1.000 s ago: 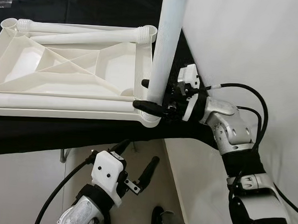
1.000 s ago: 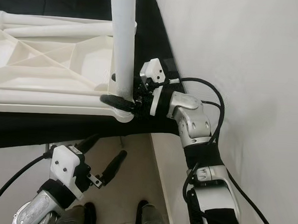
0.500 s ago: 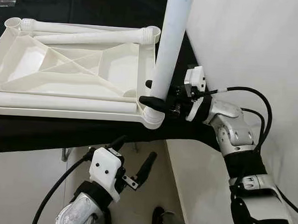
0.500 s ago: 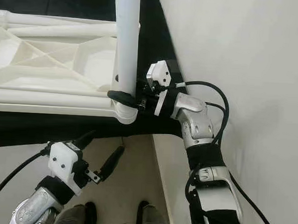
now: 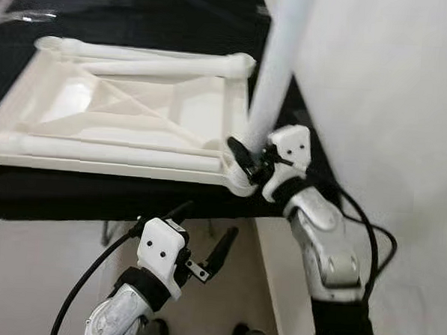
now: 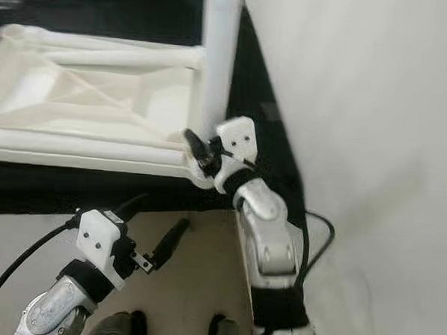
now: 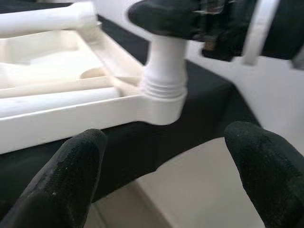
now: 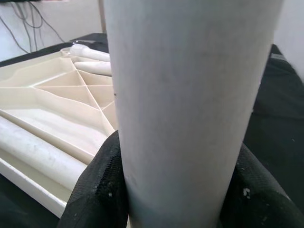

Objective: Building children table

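A white plastic tabletop (image 5: 129, 114) lies upside down on a black-covered surface, ribs facing up. One white table leg (image 5: 277, 73) stands upright in its near right corner socket (image 7: 161, 102). My right gripper (image 5: 243, 155) is shut on that leg just above the socket; its black fingers (image 8: 102, 190) wrap the tube on both sides. Two more legs (image 5: 169, 59) lie loose along the far rim of the tabletop, and another leg (image 5: 104, 152) lies along the near rim. My left gripper (image 5: 205, 238) hangs open below the table edge, holding nothing.
A white wall (image 5: 391, 109) rises close on the right. The black cloth (image 5: 72, 197) drops over the near edge of the surface. Pale floor (image 5: 30, 277) lies below, with my feet (image 6: 218, 332) at the bottom.
The camera has shifted, so the tabletop sits lower and more central. My right arm has swung in under the corner, still gripping the upright leg. The left gripper has hardly moved.
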`<state>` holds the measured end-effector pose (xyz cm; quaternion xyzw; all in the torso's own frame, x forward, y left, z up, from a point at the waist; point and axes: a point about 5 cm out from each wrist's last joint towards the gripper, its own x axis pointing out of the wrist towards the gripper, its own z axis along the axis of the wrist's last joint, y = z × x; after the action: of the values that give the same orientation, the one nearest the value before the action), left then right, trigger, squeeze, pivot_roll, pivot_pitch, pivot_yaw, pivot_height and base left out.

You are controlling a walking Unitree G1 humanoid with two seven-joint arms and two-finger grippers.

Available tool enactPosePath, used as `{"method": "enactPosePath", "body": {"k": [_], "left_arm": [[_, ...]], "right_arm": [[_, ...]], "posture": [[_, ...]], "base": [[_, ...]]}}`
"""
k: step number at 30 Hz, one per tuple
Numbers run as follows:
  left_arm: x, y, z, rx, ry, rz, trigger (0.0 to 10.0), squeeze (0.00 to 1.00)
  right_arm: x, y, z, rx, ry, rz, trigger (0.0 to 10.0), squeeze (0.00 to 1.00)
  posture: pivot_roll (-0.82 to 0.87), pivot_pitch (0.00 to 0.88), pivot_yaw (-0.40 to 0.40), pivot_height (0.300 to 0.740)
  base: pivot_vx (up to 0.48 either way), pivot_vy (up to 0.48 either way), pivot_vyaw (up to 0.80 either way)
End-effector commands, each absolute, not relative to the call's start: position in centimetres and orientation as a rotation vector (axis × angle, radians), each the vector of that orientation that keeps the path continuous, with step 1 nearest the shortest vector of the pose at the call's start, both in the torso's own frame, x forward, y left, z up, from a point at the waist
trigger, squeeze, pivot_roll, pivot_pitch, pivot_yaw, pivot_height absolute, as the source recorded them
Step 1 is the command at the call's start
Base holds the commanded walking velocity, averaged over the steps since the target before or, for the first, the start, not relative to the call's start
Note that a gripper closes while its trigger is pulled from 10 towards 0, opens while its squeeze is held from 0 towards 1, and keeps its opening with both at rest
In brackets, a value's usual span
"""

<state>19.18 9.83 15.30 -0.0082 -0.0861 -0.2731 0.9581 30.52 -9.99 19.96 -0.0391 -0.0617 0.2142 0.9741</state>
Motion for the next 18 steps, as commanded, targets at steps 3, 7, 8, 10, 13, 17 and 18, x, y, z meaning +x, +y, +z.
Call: {"method": "enactPosePath", "body": {"k": [3, 7, 8, 10, 13, 17, 18], "left_arm": [[19.2, 9.7, 15.0, -0.02, -0.165, -0.577, 10.0, 0.0], [19.3, 9.7, 15.0, -0.017, -0.168, -0.576, 10.0, 0.0], [19.4, 9.8, 15.0, -0.017, -0.169, -0.568, 10.0, 0.0], [19.4, 9.8, 14.9, -0.018, -0.17, -0.565, 10.0, 0.0], [19.5, 9.8, 14.9, -0.018, -0.172, -0.563, 10.0, 0.0], [19.6, 9.7, 14.9, -0.02, -0.173, -0.565, 10.0, 0.0], [19.6, 9.7, 14.9, -0.021, -0.173, -0.566, 10.0, 0.0]], "right_arm": [[30.6, -9.7, 16.7, -0.105, 0.044, 0.434, 0.0, 0.0], [30.5, -9.3, 17.0, -0.1, 0.073, 0.379, 1.3, 0.0], [30.5, -8.7, 17.5, -0.075, 0.062, 0.43, 10.0, 0.0], [30.6, -8.3, 17.8, -0.059, 0.047, 0.477, 10.0, 0.0], [31.2, -7.6, 19.4, 0.016, -0.04, 0.625, 10.0, 1.0], [32.1, -7.3, 22.1, 0.024, -0.144, 0.943, 10.0, 1.0], [31.9, -7.1, 22.2, 0.01, -0.141, 1.011, 10.0, 1.0]], "posture": [[0.05, 0.228, -0.048, 0.74], [0.06, 0.229, -0.051, 0.74], [0.05, 0.228, -0.048, 0.74], [0.05, 0.228, -0.048, 0.74], [0.05, 0.226, -0.044, 0.74], [0.05, 0.224, -0.045, 0.74], [0.05, 0.224, -0.045, 0.74]], "base": [[0.0, 0.0, 0.0], [0.0, 0.0, 0.0], [0.0, 0.0, 0.0], [0.0, 0.0, 0.0], [0.0, 0.0, 0.0], [0.0, 0.0, 0.0], [0.0, 0.0, 0.0]]}}
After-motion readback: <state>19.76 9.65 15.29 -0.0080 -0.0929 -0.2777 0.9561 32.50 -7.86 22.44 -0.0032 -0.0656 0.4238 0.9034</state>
